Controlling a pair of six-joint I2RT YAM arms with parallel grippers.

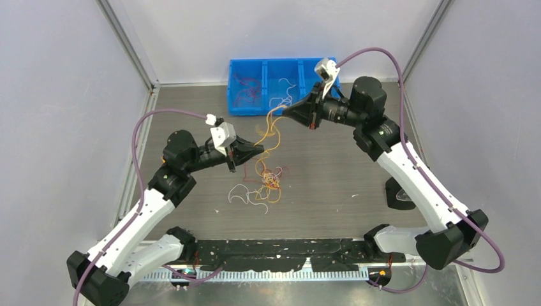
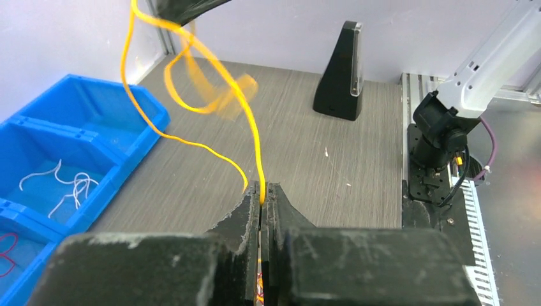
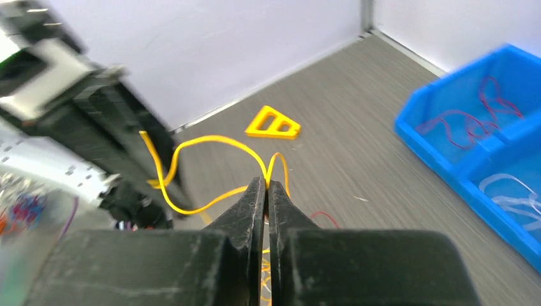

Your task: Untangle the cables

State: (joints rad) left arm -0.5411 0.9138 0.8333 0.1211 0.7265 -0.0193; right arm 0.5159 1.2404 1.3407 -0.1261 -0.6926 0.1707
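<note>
The cables lie in a small tangle (image 1: 270,180) of red, yellow-orange and white wires on the table's middle, with loose white strands (image 1: 245,193) to its left. One yellow cable (image 1: 268,118) rises from the tangle, stretched between both grippers. My left gripper (image 1: 258,148) is shut on it, and the wire (image 2: 255,140) leaves the pinched fingertips of that gripper (image 2: 263,191) upward. My right gripper (image 1: 285,111), higher and nearer the bin, is shut on a bend of the same cable (image 3: 210,141) at its tips (image 3: 268,183).
A blue three-compartment bin (image 1: 281,108) at the back holds red wires (image 3: 472,121) and white wires (image 3: 510,191). A black wedge-shaped block (image 1: 399,194) stands by the right arm. A yellow triangular piece (image 3: 274,124) lies near the left wall.
</note>
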